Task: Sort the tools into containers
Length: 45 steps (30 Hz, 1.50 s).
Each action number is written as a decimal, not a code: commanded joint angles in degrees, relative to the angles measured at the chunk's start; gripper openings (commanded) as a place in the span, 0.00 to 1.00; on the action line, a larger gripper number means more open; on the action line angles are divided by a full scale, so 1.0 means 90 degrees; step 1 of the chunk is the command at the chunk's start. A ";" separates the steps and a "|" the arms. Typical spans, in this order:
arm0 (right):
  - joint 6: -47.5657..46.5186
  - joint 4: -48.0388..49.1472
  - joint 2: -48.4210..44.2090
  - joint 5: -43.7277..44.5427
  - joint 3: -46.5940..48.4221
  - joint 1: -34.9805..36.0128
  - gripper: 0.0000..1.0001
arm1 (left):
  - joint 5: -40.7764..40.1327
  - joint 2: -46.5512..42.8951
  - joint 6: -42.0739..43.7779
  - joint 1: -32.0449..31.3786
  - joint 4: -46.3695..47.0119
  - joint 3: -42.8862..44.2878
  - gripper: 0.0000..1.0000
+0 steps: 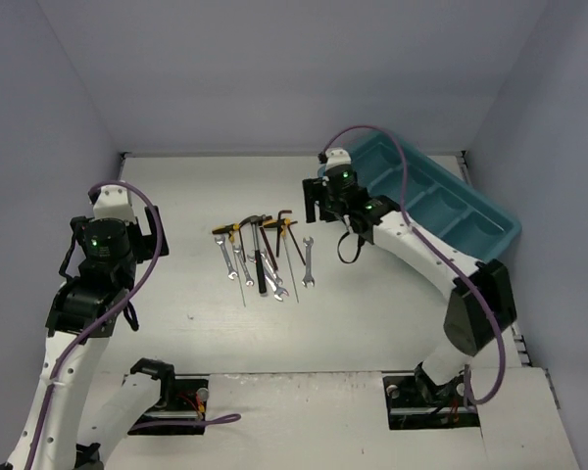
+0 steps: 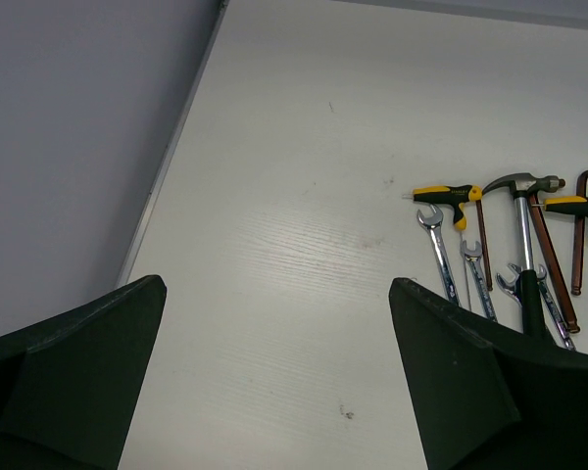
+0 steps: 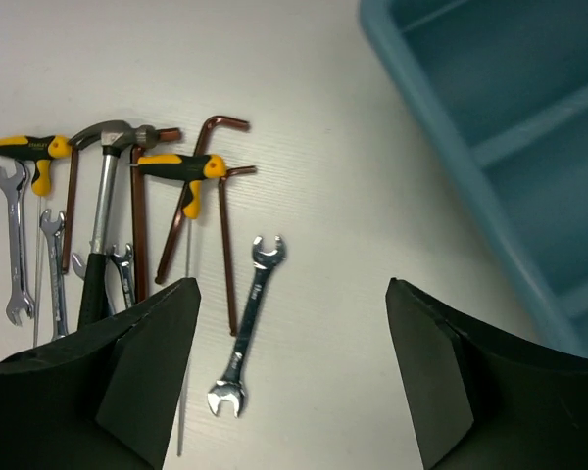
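A cluster of tools (image 1: 263,257) lies mid-table: silver wrenches (image 1: 308,261), dark L-shaped hex keys, yellow-and-black handled ones, a small hammer. The teal tray (image 1: 441,196) with parallel compartments stands at the back right. My right gripper (image 1: 323,201) is open and empty, between the tools and the tray; in its wrist view (image 3: 292,294) a silver wrench (image 3: 248,327) lies between the fingers, the tray (image 3: 451,108) upper right. My left gripper (image 1: 142,240) is open and empty, left of the tools; its wrist view (image 2: 277,294) shows bare table and the tools (image 2: 514,245) at right.
Grey walls enclose the table on the left, back and right. The arm bases (image 1: 436,397) sit at the near edge. A purple cable (image 1: 186,423) lies by the left base.
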 commanded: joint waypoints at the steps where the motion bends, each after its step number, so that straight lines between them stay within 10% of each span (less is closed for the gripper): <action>1: 0.0518 0.0260 0.0865 0.0104 0.0628 0.0325 0.66 | -0.0009 0.0042 0.0067 -0.0038 0.0079 0.0021 0.96; 8: 0.0921 0.0294 0.2107 0.0098 0.1170 0.0625 0.38 | 0.0096 0.0017 -0.0027 -0.0047 -0.0036 -0.0081 0.96; 45: 0.1591 0.0410 0.3380 0.0358 0.1908 0.0888 0.00 | 0.0175 0.0369 -0.0090 -0.0165 -0.0080 -0.0066 0.95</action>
